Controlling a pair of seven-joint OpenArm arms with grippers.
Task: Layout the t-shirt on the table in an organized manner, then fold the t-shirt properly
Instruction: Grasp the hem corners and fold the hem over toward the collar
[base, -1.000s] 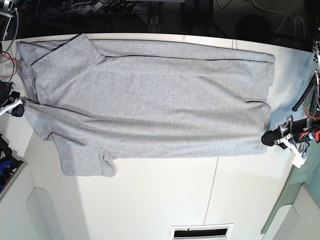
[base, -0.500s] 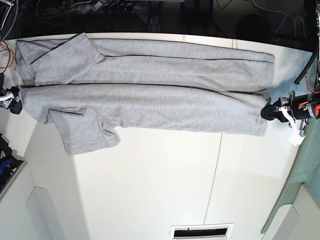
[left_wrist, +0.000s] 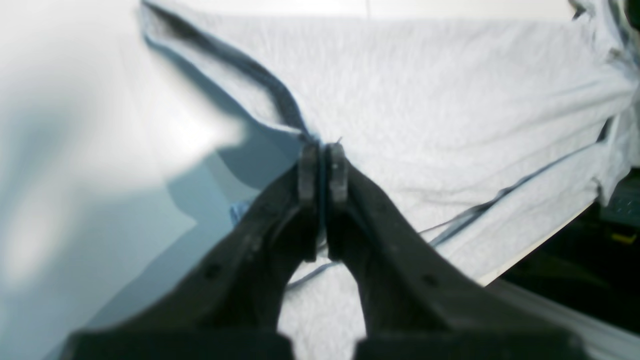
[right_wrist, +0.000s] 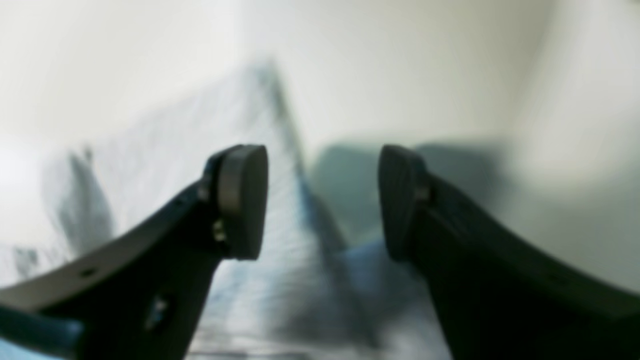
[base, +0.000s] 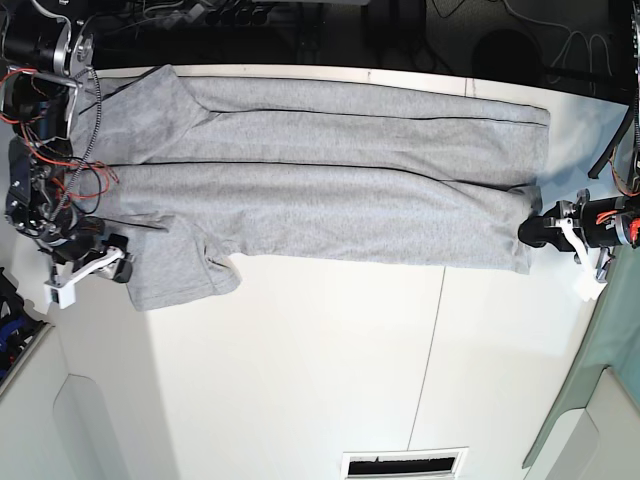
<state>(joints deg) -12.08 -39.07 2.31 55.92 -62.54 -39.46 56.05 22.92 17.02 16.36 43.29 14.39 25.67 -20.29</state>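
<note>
The grey t-shirt (base: 320, 190) lies lengthwise across the far half of the white table (base: 320, 380), its near long side doubled over onto the rest. One sleeve (base: 175, 265) sticks out toward the front at the left. My left gripper (base: 528, 232) is shut on the shirt's hem corner at the right; in the left wrist view its pads (left_wrist: 322, 167) pinch a fold of the cloth (left_wrist: 425, 100). My right gripper (base: 118, 262) stands open beside the sleeve's left edge. The blurred right wrist view shows its jaws (right_wrist: 322, 200) apart over grey cloth (right_wrist: 165, 150), holding nothing.
A thin dark seam (base: 425, 370) runs front to back across the table. A dark vent slot (base: 404, 465) sits at the front edge. Cables and a power strip (base: 230, 15) lie beyond the far edge. A pale green surface (base: 600, 400) borders the right side.
The shirt's near long side has been folded toward the far edge. My right gripper has opened, let go of the cloth and moved toward the sleeve. My left gripper keeps its hold.
</note>
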